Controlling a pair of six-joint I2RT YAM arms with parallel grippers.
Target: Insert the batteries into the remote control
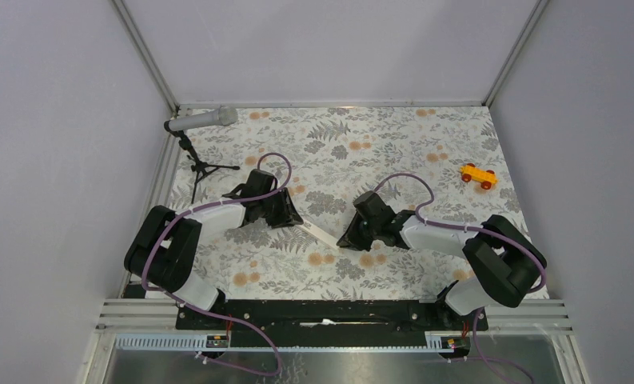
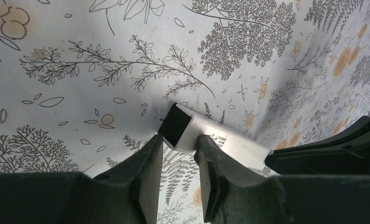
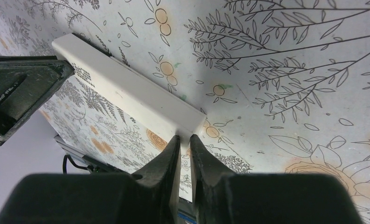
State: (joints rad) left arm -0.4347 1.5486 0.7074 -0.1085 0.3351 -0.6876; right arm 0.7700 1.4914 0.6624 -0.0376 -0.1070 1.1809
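The white remote control (image 1: pixel 323 233) lies slanted between my two grippers at the middle of the flowered table. My left gripper (image 1: pixel 296 221) is closed on its far-left end. In the left wrist view the fingertips (image 2: pixel 205 145) clasp the remote (image 2: pixel 229 142) just behind its black end face (image 2: pixel 176 126), with the gripper (image 2: pixel 180 144) at that end. My right gripper (image 1: pixel 347 240) pinches the other end. In the right wrist view its narrow jaws (image 3: pixel 185 140) close on the edge of the remote (image 3: pixel 127 93). The batteries are out of view, and the cover is still on the remote.
A grey microphone (image 1: pixel 201 120) on a black tripod (image 1: pixel 205 168) stands at the back left. An orange-yellow toy car (image 1: pixel 478 175) sits at the right. Grey walls enclose the table on three sides.
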